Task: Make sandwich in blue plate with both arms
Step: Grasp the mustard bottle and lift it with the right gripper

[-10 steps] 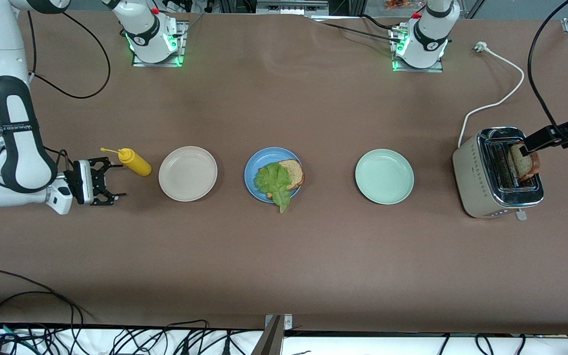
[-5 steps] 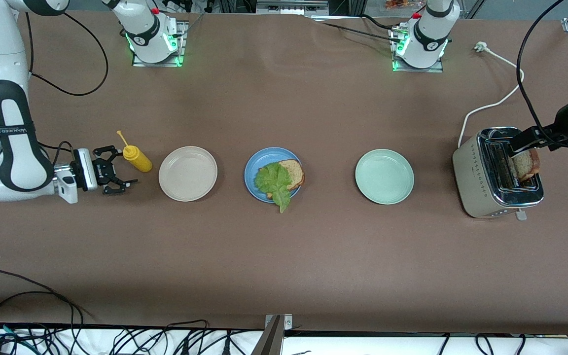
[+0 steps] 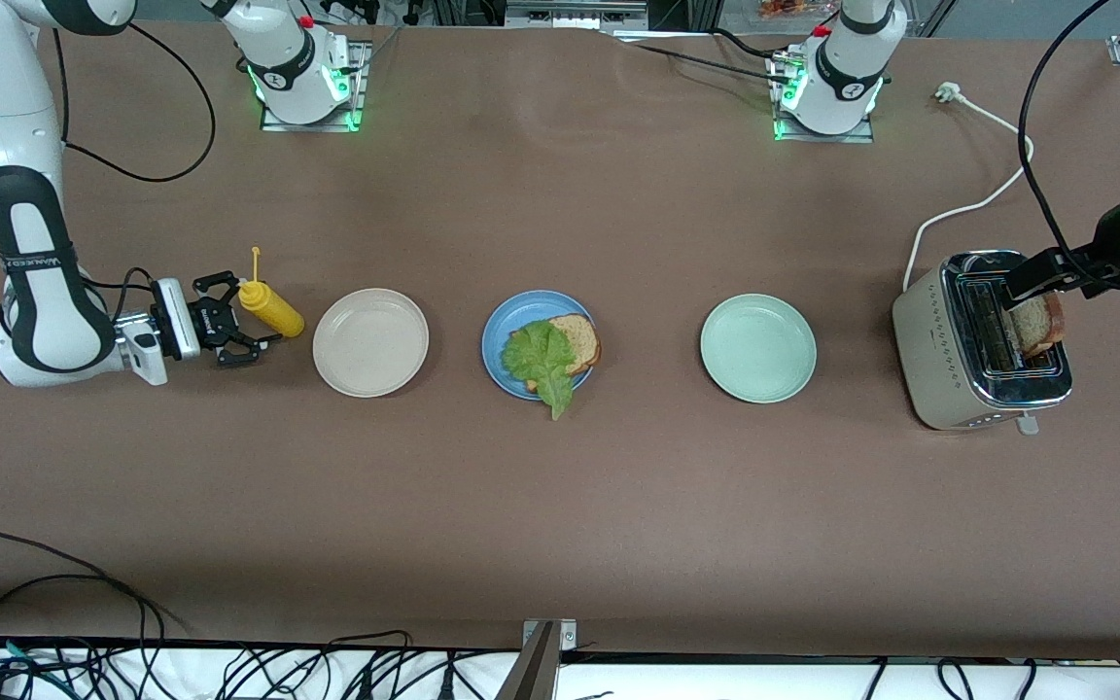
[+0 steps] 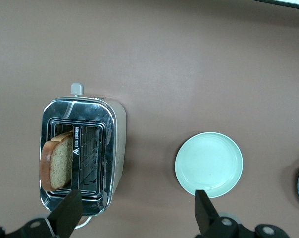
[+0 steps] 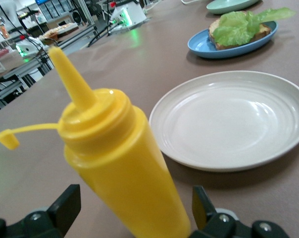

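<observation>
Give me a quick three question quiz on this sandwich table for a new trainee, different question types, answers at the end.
1. True or false: the top bread slice already lies on the lettuce in the blue plate.
2. What stands in the toaster? A) a bread slice B) a lettuce leaf C) nothing
3. Fill in: the right gripper is at the yellow ______, jaws open around it.

Key
1. False; the lettuce is bare on one slice.
2. A; the bread slice stands in a slot, the left gripper open over it.
3. Bottle.
</observation>
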Robot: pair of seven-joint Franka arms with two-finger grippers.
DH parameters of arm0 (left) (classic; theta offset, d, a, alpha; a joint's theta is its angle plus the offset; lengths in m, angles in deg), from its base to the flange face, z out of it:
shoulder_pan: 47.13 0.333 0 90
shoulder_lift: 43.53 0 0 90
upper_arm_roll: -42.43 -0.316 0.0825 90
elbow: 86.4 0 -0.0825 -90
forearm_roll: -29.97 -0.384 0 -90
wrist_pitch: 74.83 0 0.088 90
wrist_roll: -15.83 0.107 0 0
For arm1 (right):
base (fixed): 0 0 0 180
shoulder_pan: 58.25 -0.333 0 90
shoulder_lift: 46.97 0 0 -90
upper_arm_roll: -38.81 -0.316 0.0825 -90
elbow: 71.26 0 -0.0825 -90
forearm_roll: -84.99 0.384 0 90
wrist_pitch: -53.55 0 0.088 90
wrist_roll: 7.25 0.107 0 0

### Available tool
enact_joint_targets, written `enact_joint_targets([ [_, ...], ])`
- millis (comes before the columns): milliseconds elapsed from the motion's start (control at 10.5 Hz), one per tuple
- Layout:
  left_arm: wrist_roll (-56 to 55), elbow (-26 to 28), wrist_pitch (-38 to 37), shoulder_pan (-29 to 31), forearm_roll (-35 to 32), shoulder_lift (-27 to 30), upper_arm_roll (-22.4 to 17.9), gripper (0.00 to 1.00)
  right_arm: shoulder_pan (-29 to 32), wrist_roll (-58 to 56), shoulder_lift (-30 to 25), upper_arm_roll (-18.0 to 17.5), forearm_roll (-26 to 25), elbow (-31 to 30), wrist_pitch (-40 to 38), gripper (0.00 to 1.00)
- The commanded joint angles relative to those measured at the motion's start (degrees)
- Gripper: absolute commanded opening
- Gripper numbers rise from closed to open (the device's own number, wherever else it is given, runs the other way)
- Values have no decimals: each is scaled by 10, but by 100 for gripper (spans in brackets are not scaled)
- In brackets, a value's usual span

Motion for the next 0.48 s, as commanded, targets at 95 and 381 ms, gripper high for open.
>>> enact_joint_targets([
  [95,7,-10,0,-2,-4,-5,-3,100,1,-12,3,4,24,-7,-29,56],
  [381,7,-10,0,0,-4,-5,-3,100,-1,3,3,14,24,-5,-30,21],
])
